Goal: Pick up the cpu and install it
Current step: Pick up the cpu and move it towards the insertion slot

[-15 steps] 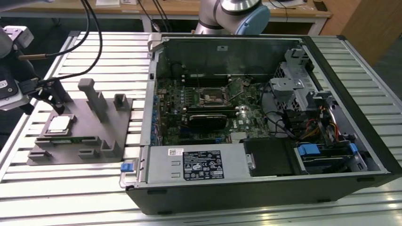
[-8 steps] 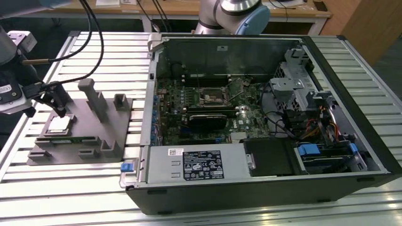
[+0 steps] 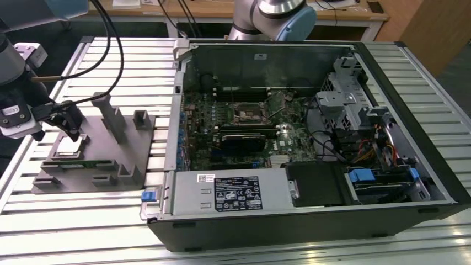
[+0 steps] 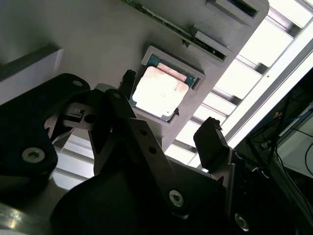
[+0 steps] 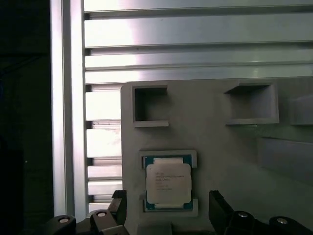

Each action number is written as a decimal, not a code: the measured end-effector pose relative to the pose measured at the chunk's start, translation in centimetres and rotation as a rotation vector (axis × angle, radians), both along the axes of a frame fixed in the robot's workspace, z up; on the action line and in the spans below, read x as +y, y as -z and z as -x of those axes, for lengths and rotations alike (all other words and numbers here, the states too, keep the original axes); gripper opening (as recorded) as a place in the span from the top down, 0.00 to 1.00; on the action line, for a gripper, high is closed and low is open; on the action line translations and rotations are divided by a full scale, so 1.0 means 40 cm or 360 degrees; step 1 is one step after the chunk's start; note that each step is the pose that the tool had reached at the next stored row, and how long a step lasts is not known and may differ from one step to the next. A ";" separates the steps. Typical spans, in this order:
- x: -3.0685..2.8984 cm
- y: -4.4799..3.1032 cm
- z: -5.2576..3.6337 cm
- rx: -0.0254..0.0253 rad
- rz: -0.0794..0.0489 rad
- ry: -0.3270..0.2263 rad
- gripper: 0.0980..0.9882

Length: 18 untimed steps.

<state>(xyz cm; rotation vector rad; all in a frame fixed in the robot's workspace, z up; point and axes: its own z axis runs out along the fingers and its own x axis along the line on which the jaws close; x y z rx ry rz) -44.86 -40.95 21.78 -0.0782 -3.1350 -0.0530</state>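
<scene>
1. One open computer case (image 3: 243, 232) stands on the slatted table (image 3: 110, 61), at the exterior view's right.
2. The grey fixture (image 3: 103, 152) lies just beside it, toward the exterior view's left.
3. My claw (image 3: 72, 132) hangs over the fixture, fingers spread apart, gripping nothing.
4. The cpu (image 5: 168, 182) (image 4: 160, 91) lies flat in a square recess (image 5: 168, 154) of the fixture, silvery top up. In both wrist views it sits between my two fingers, with a gap on each side.

First wrist view: print on cpu (image 5: 168, 182) too small to tell; gripper (image 5: 167, 198) fingers (image 5: 218, 205) cut off by picture edge. Second wrist view: cpu top washed out by glare, pocket corner of grey fixture (image 4: 73, 29) hidden behind finger. Exterior view: cpu near fixture's edge partly hidden under gripper; arm (image 3: 11, 66) cut off by picture edge.
</scene>
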 end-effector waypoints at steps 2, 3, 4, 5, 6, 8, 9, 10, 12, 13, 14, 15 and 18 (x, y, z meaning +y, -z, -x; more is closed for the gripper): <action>0.000 0.003 0.000 0.00024 0.0000 0.0000 0.25; 0.000 0.005 0.000 0.00034 0.0000 0.0000 0.25; 0.000 0.007 0.000 0.00036 0.0000 0.0000 0.25; 0.000 0.009 0.000 0.00036 0.0000 0.0000 0.25; 0.000 0.011 0.000 0.00037 0.0000 0.0000 0.25; 0.000 0.017 0.000 0.00037 0.0000 0.0000 0.25; 0.000 0.020 0.000 0.00036 0.0000 0.0000 0.25; 0.000 0.023 0.000 0.00036 0.0000 0.0001 0.25; 0.000 0.030 0.000 0.00037 0.0000 0.0004 0.25; 0.000 0.033 0.000 0.00036 0.0000 0.0008 0.25; 0.000 0.036 0.000 0.00038 0.0000 0.0011 0.25; 0.000 0.038 0.000 0.00038 0.0000 0.0014 0.25; 0.002 0.045 0.000 0.00038 0.0000 0.0017 0.25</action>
